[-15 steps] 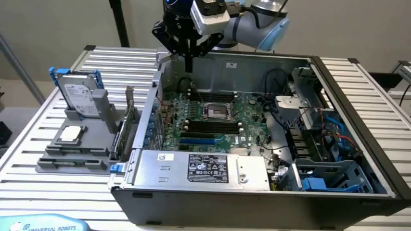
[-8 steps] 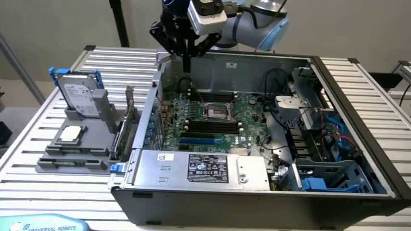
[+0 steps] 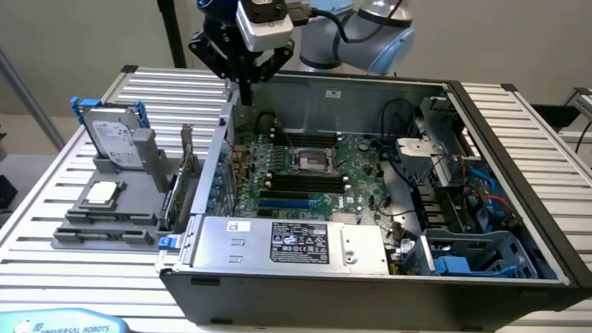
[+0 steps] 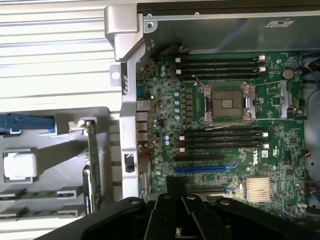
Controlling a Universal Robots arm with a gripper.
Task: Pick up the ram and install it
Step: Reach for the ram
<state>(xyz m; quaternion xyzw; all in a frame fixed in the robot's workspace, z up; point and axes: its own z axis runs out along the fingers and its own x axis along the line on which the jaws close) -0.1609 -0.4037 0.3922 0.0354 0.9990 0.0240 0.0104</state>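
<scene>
Hovering closed tool, ram well apart

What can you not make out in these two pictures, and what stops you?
Ram: wrist view, one end cut off by the picture's edge; chips too small to count.
Motherboard: wrist view, the claw hides one edge; exterior view, the power supply covers the near edge.
Power supply label: exterior view, print too small to read.
</scene>
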